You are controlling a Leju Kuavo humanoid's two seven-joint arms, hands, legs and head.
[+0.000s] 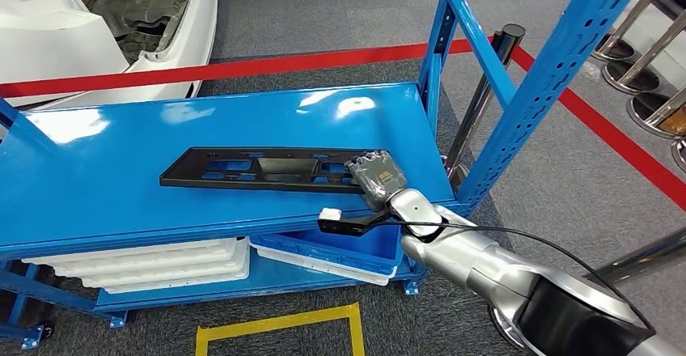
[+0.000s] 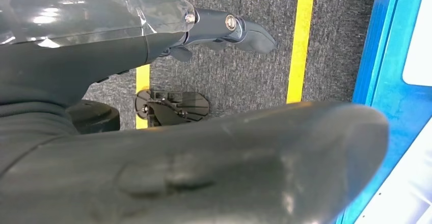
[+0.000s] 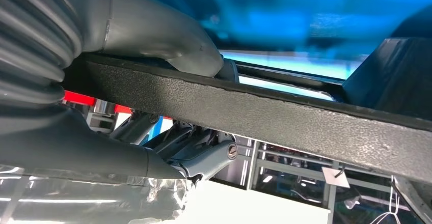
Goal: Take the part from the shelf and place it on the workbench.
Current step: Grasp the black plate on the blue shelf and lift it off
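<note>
The part is a long flat black plastic panel with cut-outs, held tilted with its near edge off the blue shelf board. My right hand is at the panel's right end. In the right wrist view the part's rough black edge runs between the thumb on one side and the darker fingers on the other, so the hand grips it. My left hand hangs over the grey carpet with its fingers spread and holds nothing.
A blue upright rises just right of my right hand. White trays and a blue bin sit on the lower shelf. Yellow floor tape, a red line, a stanchion and a white car body surround the rack.
</note>
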